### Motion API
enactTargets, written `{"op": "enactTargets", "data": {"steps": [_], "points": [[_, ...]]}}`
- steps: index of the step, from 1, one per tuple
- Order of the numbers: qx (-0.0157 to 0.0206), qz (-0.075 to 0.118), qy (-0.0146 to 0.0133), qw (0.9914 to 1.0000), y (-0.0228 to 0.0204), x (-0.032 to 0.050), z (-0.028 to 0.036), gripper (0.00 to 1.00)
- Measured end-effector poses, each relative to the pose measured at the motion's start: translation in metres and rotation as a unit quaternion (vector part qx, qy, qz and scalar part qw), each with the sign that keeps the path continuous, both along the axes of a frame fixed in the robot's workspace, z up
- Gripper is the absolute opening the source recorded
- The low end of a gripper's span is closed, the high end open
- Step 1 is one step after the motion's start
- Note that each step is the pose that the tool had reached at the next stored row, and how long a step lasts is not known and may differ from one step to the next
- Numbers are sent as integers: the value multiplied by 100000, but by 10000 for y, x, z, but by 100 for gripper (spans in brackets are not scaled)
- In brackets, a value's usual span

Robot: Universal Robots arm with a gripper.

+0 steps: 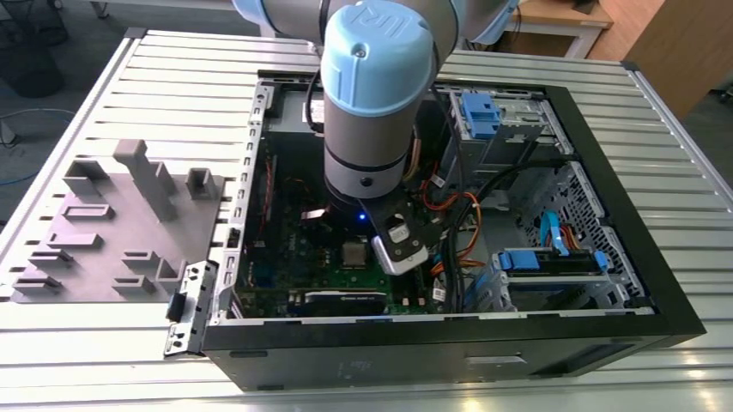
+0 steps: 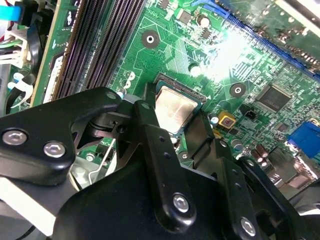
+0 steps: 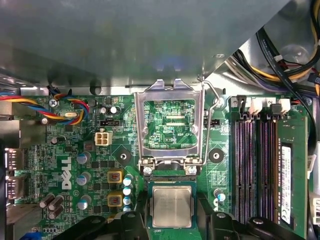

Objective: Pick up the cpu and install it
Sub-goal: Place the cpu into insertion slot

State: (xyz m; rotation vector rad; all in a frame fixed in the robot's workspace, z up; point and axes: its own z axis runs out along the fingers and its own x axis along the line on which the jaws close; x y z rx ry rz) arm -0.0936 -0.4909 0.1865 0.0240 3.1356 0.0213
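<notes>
Black and bulky, the hand (image 3: 172,222) is seen nearest in the first wrist view, placed astride the cpu (image 3: 171,202). It is clamped on the cpu. The cpu is lying flat in its socket on the green motherboard (image 3: 50,155), with the silvery top turned up. It is judged to be light, stiff and thin, with a smooth lid that may slip, and the contacts below it are probably fragile. So it is best taken by two opposite edges and kept level. Just beyond it, the metal retention frame (image 3: 167,90) is standing open. Further off, the memory slots (image 3: 247,165) are seen. In the exterior view, the computer case (image 1: 458,360) is lying on the slatted surface (image 1: 172,77).
</notes>
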Motion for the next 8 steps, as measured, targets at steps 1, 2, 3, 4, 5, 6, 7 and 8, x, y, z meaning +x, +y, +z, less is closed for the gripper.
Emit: {"op": "enactTargets", "data": {"steps": [1,2,3,4,5,6,7,8], "points": [[11,-10,-6,100000,0,-1,-1,47],[26,-16,-12,100000,1,-1,-3,47],[32,-16,-15,100000,1,-1,-4,47],[37,-18,-15,100000,1,-1,-4,47],[32,-15,-14,100000,1,-1,-4,47],[31,-14,-13,100000,1,-1,-4,47],[32,-14,-13,100000,1,-1,-5,47],[33,-15,-14,100000,1,-2,-5,47]]}}
